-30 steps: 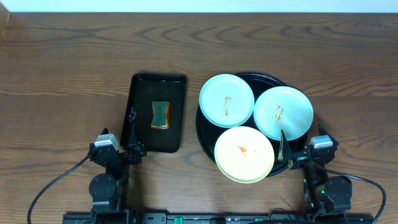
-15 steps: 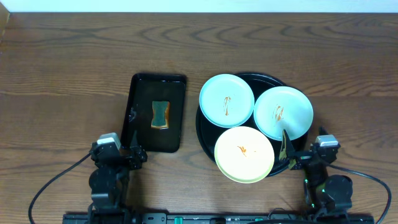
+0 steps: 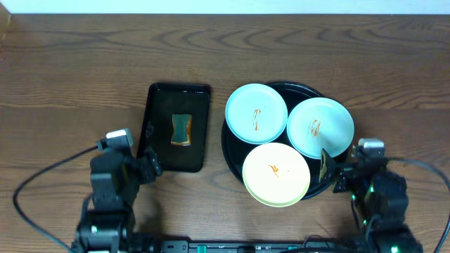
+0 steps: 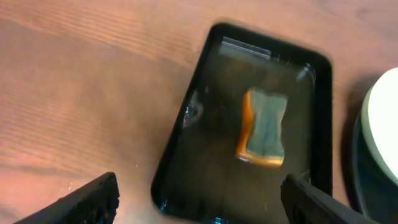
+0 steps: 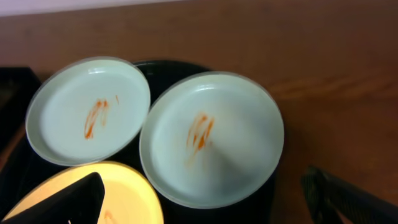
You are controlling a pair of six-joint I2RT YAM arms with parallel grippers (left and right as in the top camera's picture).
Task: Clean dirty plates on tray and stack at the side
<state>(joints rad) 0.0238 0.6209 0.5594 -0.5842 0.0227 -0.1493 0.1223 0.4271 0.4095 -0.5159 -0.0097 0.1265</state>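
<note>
Three plates lie on the round black tray [image 3: 232,151]: a mint-blue plate [image 3: 256,113] at the left, a mint-blue plate [image 3: 320,127] at the right and a pale yellow plate [image 3: 275,173] at the front. Each has an orange smear. They also show in the right wrist view: left plate [image 5: 87,109], right plate [image 5: 211,137], yellow plate [image 5: 124,199]. My right gripper [image 3: 330,172] is open and empty, raised at the tray's front right edge; its fingers [image 5: 205,202] hang over the rim of the right mint plate. My left gripper [image 3: 150,167] is open and empty over the rectangular tray's front left corner.
A smaller rectangular black tray [image 3: 160,116] left of the round tray holds a green-and-orange sponge [image 3: 181,129], also seen in the left wrist view [image 4: 264,127] with wet tray floor [image 4: 211,168]. Bare wood tabletop [image 3: 70,84] lies all round.
Both arms have turned their grippers almost in place over the table. The left gripper now looks down at the sponge tray, the right at the plates. Plates and sponge are unmoved.
</note>
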